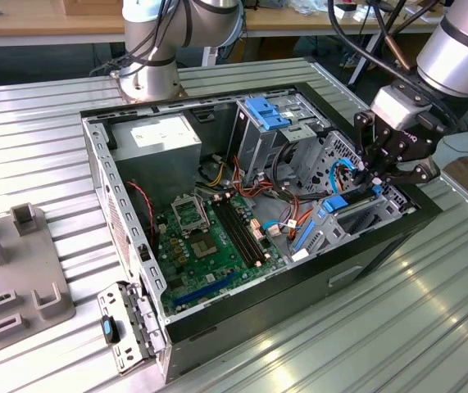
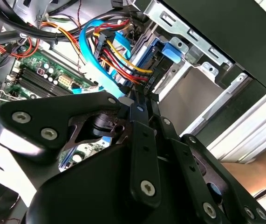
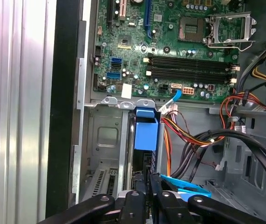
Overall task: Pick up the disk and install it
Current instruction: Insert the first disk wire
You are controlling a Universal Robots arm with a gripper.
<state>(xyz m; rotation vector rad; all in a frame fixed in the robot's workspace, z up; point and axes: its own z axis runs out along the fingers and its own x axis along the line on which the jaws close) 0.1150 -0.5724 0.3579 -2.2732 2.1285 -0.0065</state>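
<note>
One disk (image 3: 146, 136) sat slotted in the drive bay (image 3: 104, 140) of the open case (image 1: 299, 282), while my tool (image 3: 148, 179), fingers closed together, hung just beside its end among cables (image 3: 195, 140).

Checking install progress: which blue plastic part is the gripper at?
The blue carrier of the disk, right at the gripper; the blue-topped cage stands farther off.

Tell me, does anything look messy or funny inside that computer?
Nothing looks broken or spilled. The computer case lies open, and a metal flap with a blue latch sticks out at its near corner in the exterior view. Loose coloured cables tangle close to the gripper, just beside the disk.
</note>
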